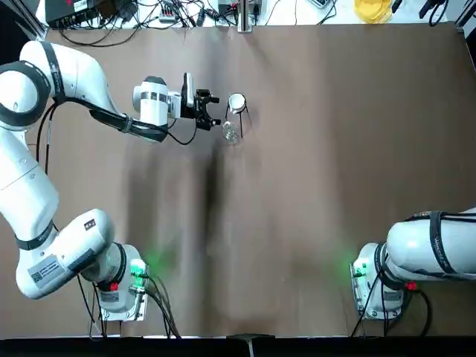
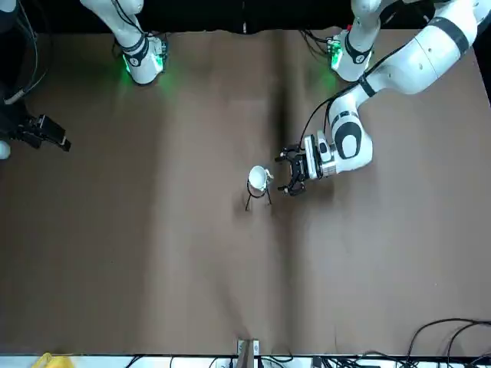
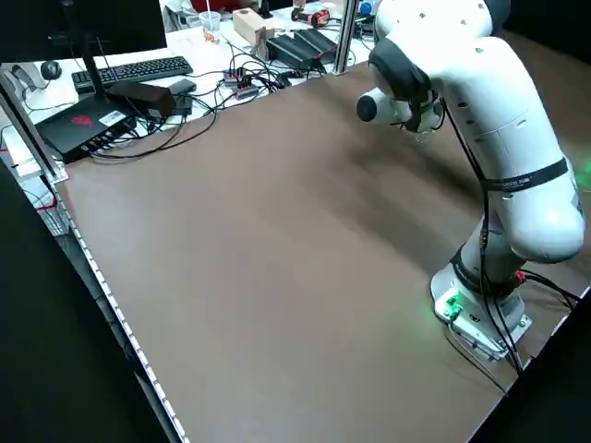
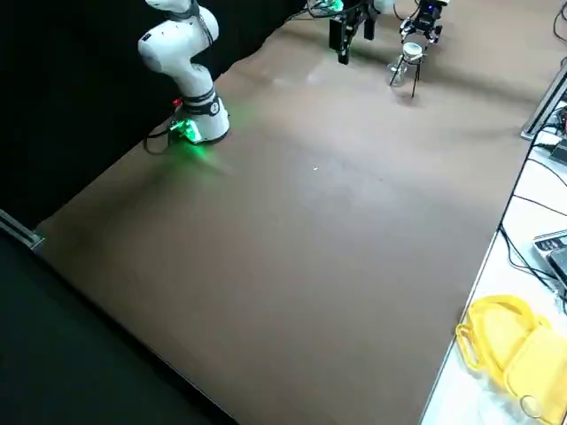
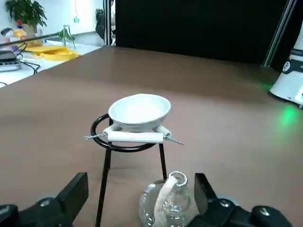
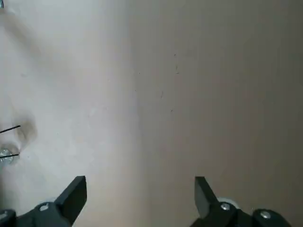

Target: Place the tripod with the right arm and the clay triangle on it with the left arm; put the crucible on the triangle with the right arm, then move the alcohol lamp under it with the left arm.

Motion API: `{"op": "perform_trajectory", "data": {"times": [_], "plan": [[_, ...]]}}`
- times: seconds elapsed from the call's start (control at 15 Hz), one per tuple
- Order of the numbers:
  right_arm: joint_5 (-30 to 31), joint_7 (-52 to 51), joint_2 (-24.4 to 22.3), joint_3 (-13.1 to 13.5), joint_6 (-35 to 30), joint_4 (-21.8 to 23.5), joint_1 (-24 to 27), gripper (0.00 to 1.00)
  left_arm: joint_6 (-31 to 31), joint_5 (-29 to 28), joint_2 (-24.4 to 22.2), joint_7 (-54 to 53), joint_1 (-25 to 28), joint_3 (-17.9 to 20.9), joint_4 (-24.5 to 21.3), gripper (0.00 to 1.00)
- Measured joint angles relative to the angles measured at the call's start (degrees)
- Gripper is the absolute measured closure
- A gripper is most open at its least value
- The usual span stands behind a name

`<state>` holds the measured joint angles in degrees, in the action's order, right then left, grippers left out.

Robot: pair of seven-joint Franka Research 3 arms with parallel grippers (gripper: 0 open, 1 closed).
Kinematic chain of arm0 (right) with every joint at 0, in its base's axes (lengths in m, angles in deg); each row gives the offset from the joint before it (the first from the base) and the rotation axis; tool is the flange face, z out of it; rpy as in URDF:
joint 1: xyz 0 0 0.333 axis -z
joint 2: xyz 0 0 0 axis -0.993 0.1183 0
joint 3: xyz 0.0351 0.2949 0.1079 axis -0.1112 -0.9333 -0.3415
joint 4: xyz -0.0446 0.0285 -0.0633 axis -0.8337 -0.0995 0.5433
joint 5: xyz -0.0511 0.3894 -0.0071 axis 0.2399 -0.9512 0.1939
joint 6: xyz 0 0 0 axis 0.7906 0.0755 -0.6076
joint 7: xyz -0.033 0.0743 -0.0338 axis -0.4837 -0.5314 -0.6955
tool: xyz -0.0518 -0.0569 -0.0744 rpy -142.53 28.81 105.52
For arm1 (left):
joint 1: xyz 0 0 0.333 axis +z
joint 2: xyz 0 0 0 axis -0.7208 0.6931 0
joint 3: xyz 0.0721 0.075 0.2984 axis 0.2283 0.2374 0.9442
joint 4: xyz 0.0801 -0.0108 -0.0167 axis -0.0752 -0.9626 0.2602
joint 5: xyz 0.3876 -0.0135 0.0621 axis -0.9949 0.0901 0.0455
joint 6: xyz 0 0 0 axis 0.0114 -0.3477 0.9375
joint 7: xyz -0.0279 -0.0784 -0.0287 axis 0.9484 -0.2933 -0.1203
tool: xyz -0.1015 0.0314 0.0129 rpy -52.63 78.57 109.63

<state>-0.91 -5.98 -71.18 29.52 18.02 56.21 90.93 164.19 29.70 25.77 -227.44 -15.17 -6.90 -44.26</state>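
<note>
One wide brown table [image 1: 335,171] carries two white robot arms, the left arm [image 1: 33,178] reaching over the far part and the right arm [image 1: 439,245] held off to its own side. Each arm has one black pincer, two in all. The left pincer [image 5: 142,191] is just beside the stand, its two fingers apart with nothing between their tips; the right pincer [image 6: 141,191] hangs well away from the stand, its two fingers also apart and holding nothing. One black wire stand [image 5: 106,175] is upright on the table, one ring on slim legs. One clear glass lamp [image 5: 165,204], with one white wick inside, stands close by the legs, on the left pincer's side; whether any of it is under the ring, I cannot tell. One white cup [image 5: 139,111] sits upright on one white triangle [image 5: 135,137], which lies across the ring.
</note>
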Motion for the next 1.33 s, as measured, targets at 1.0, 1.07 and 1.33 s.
{"op": "perform_trajectory", "data": {"times": [1.0, 1.07, 1.33], "plan": [[-0.20, 0.00, 0.00, -0.19, 2.77, 0.01, -0.06, 0.00, -31.92, -30.63, 0.28, 12.00, -2.52, 11.14, 5.65, 0.01], [-0.20, 0.00, 0.00, -0.17, 2.77, 0.01, -0.04, 0.00, -32.47, -30.65, 0.41, 10.72, -2.90, 12.16, 5.39, 0.01], [-0.20, 0.00, 0.00, -0.16, 2.73, 0.02, -0.04, 0.00, -32.65, -30.71, 0.87, 8.78, -5.37, 16.67, 5.12, 0.01]]}}
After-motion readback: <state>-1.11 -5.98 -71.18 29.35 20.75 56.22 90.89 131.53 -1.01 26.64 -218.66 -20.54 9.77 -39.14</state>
